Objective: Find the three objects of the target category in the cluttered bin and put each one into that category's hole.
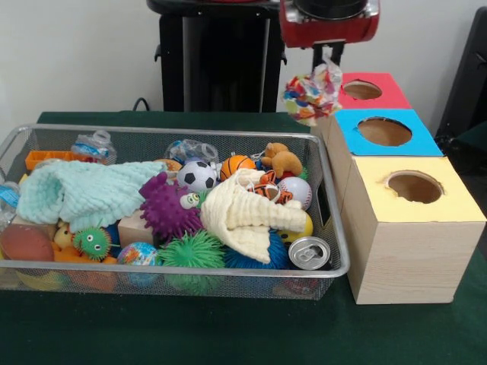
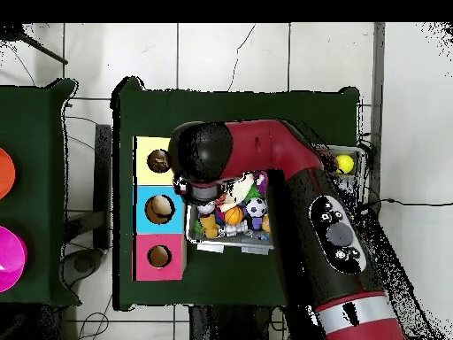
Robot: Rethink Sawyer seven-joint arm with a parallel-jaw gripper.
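Note:
My gripper (image 1: 329,59) hangs from the red arm head and is shut on a crumpled colourful wrapper (image 1: 312,93). The wrapper dangles above the gap between the wire bin (image 1: 152,268) and the row of boxes, level with the blue-topped box (image 1: 384,131). Behind that box is the red-topped box (image 1: 364,90), and in front of it the yellow-topped box (image 1: 415,186); each has a round hole. A crushed silver can (image 1: 310,252) lies in the bin's near right corner. Two clear plastic bottles (image 1: 95,146) lie at its back. In the overhead view the arm (image 2: 265,155) hides the gripper.
The bin also holds a mint cloth (image 1: 84,192), a cream cloth (image 1: 247,213), a purple spiky toy (image 1: 167,207), a soccer ball (image 1: 198,176), a basketball (image 1: 237,164), a baseball (image 1: 295,192) and a teddy bear (image 1: 281,160). Overhead, the boxes (image 2: 159,210) line the bin's left side.

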